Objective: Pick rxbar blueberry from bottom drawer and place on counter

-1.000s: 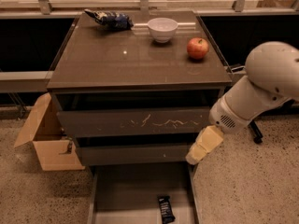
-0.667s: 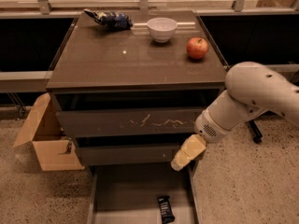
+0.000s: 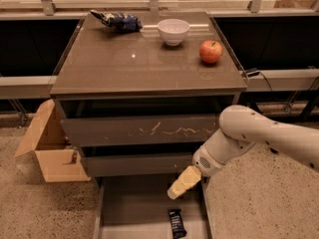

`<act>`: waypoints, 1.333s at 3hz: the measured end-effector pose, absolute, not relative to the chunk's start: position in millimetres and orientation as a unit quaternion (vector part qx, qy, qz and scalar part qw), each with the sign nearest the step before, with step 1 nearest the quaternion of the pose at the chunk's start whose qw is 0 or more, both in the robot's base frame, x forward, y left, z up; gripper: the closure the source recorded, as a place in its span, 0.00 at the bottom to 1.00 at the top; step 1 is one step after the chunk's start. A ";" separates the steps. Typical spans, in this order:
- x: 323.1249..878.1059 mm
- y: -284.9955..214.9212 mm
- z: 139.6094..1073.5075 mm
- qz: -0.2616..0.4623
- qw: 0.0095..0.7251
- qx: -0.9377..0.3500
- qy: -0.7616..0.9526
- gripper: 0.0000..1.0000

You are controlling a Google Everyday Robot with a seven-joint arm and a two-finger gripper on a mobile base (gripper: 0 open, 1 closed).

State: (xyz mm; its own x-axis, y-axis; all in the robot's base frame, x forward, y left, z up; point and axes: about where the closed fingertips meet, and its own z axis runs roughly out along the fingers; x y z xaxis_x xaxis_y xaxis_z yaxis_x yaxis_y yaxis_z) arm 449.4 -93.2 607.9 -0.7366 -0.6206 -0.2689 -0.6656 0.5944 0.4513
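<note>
The rxbar blueberry [image 3: 177,223], a small dark bar with pale print, lies flat on the floor of the open bottom drawer [image 3: 124,213], near its front. My gripper [image 3: 175,190], with pale yellowish fingers, hangs over the drawer just above and behind the bar, apart from it. The white arm reaches in from the right. The counter [image 3: 124,63] is the glossy grey-brown cabinet top.
On the counter stand a white bowl [image 3: 173,31], a red apple [image 3: 211,51] and a blue-and-white snack bag [image 3: 117,20]. The scratched-front drawer [image 3: 139,130] and middle drawer [image 3: 139,164] are shut. An open cardboard box [image 3: 52,151] sits left of the cabinet.
The arm has swung left and down, bringing my gripper from beside the middle drawer's right end to above the open bottom drawer, closer to the bar.
</note>
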 end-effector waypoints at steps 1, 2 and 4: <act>449.8 -93.5 603.4 0.273 0.040 -0.356 0.893 0.00; 453.2 -96.2 567.0 0.298 0.028 -0.322 0.898 0.00; 468.0 -86.5 469.6 0.260 -0.036 -0.216 0.940 0.00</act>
